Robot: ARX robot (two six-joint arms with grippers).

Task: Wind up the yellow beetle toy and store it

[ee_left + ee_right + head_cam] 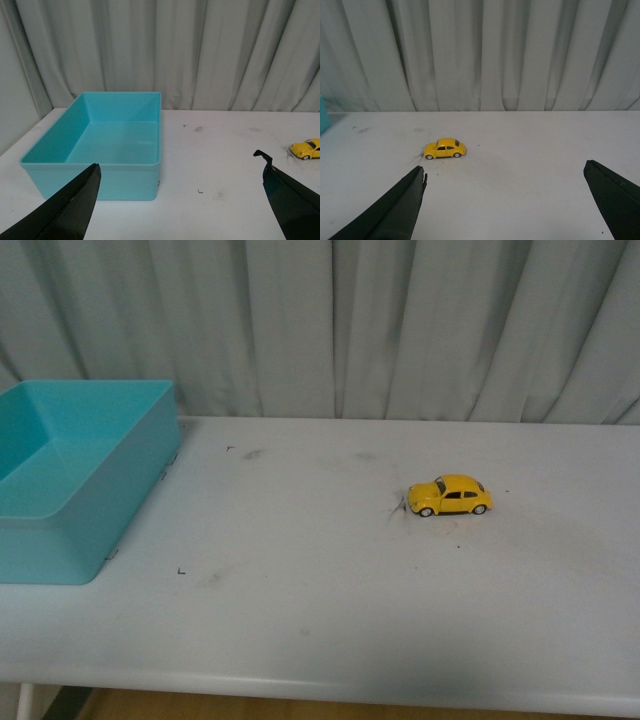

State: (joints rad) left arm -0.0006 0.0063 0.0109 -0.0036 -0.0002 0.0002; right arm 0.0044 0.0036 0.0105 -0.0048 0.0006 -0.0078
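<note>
The yellow beetle toy point(450, 495) stands on its wheels on the white table, right of centre in the front view, nose pointing left. The right wrist view shows the toy point(445, 148) ahead of my right gripper point(505, 172), whose fingers point(405, 205) are spread wide with nothing between them. In the left wrist view the toy point(306, 148) sits at the far edge, well away from my left gripper point(177, 167), which is open and empty over bare table. Neither arm shows in the front view.
A turquoise open box point(75, 480) stands empty at the table's left end, also in the left wrist view as the box point(107, 145). Grey curtains point(400, 320) hang behind the table. The table's front edge point(320, 690) runs along the bottom.
</note>
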